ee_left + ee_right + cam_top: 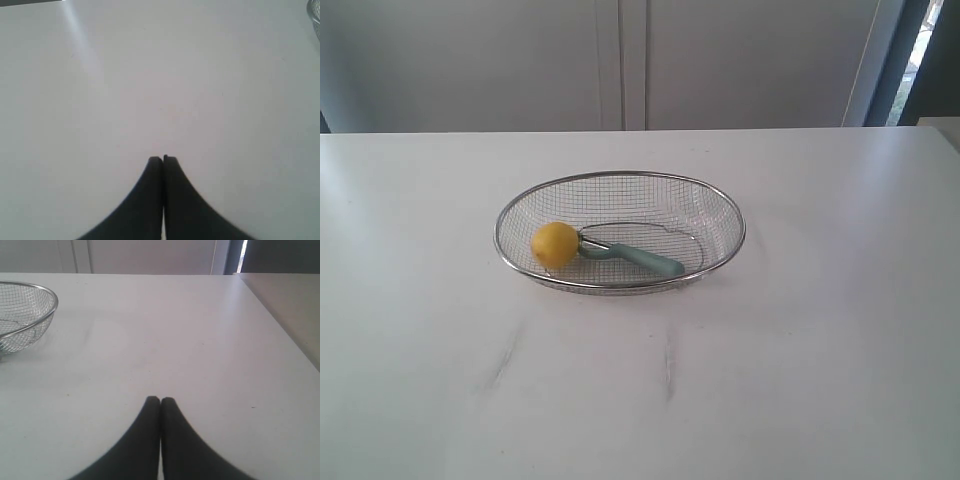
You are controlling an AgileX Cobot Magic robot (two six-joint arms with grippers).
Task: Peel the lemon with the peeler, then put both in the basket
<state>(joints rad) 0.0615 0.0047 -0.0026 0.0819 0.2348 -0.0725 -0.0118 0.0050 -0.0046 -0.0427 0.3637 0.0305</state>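
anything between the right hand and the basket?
Nothing. In the right wrist view, only bare white table lies between the shut right hand and the basket.

I see the basket, a wide, shallow oval of fine silver wire mesh with a thicker rim. It stands upright on the white worktop, about midway between its left and right edges. The lemon, small, round and bright yellow all over, lies inside at the basket's left end. The peeler lies flat inside too. Its metal head is against the lemon, and its pale teal handle slants toward the basket's near-right rim.
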